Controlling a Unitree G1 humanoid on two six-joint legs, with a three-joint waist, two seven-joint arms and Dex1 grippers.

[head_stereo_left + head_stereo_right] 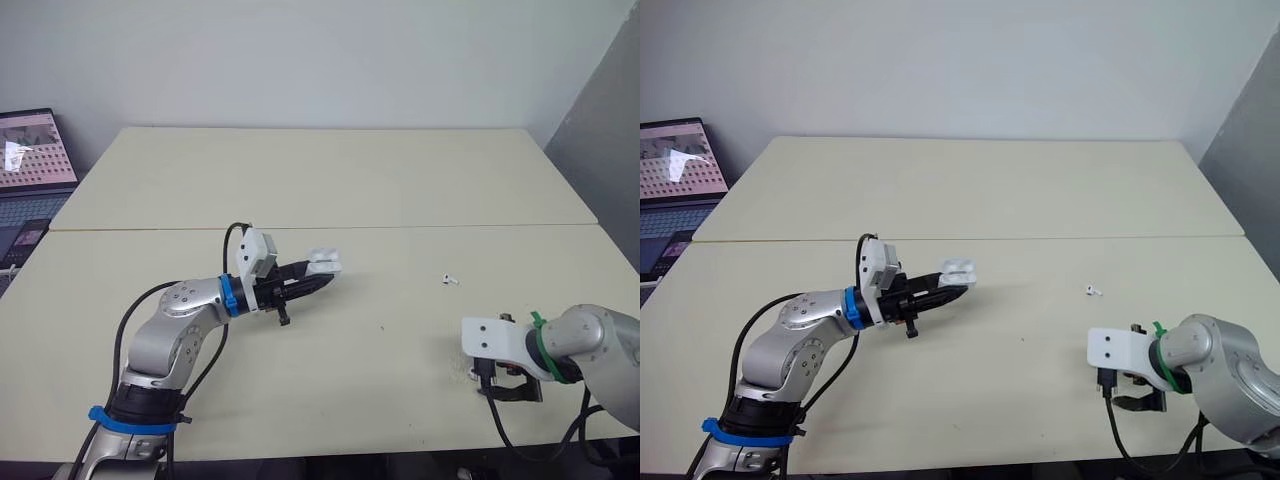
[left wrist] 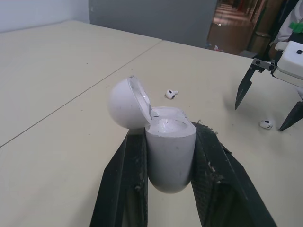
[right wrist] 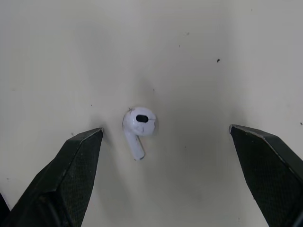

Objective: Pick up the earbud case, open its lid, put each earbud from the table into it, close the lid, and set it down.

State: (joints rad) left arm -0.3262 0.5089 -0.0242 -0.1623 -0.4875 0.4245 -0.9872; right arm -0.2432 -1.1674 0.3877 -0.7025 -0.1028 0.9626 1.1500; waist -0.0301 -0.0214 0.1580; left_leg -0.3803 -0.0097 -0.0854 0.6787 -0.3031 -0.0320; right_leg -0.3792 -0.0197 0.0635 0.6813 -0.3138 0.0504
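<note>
We saw wide, bare table (image 1: 330, 180) in the upper half of the head view, with nothing to bump into. At the middle left, our left gripper (image 1: 320, 276) held the earbud case (image 1: 325, 262) out over the table. One earbud (image 1: 449, 279) lay alone, right of the middle. In the right wrist view, our right gripper (image 3: 165, 131) stood wide apart around a second earbud (image 3: 137, 125), touching nothing.
</note>
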